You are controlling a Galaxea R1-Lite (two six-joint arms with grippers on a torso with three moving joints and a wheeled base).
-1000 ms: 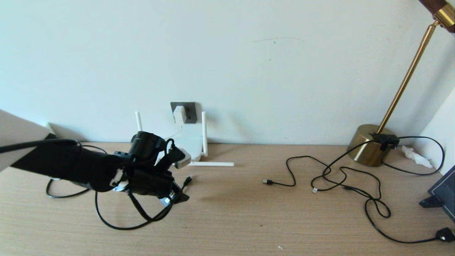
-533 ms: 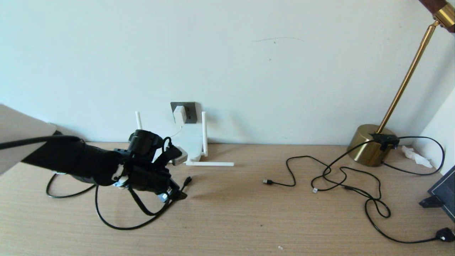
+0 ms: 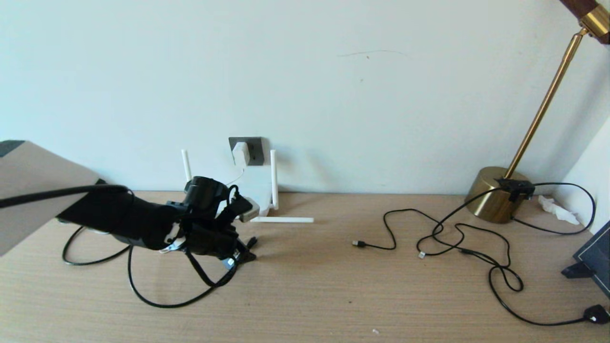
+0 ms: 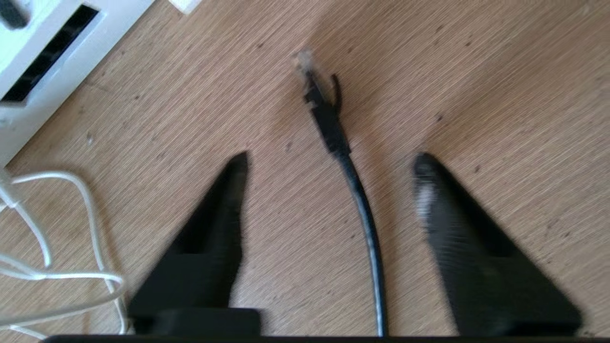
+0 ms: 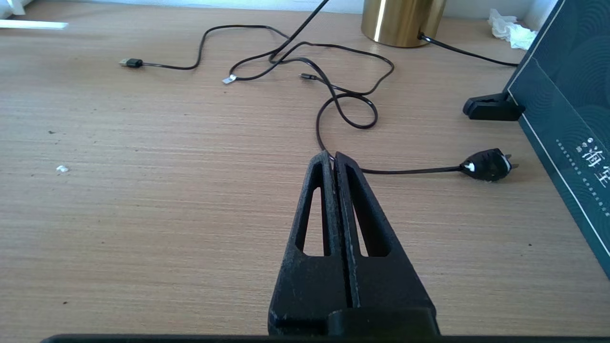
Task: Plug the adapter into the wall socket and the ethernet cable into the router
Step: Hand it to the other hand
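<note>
The white adapter (image 3: 240,153) sits in the dark grey wall socket (image 3: 256,150), and its thin white cord (image 4: 57,228) trails down behind the router. The white router (image 3: 259,193) stands against the wall; its dark port slot (image 4: 47,52) shows in the left wrist view. On the table lies the black ethernet cable (image 4: 364,209), with its connector (image 4: 326,119) a short way in front of the router. My left gripper (image 4: 330,161) is open, low over the table, with one finger on each side of the cable just behind the connector and neither touching it. My right gripper (image 5: 332,156) is shut and empty.
A loose white stick antenna (image 3: 283,219) lies beside the router. Thin black cords (image 3: 457,238) with small plugs sprawl at the right, near a brass lamp base (image 3: 495,193), a black power plug (image 3: 598,314) and a dark box (image 3: 595,257).
My left arm has moved a little to the right and lower, bringing the gripper closer to the ethernet connector. The cable and the router have not moved.
</note>
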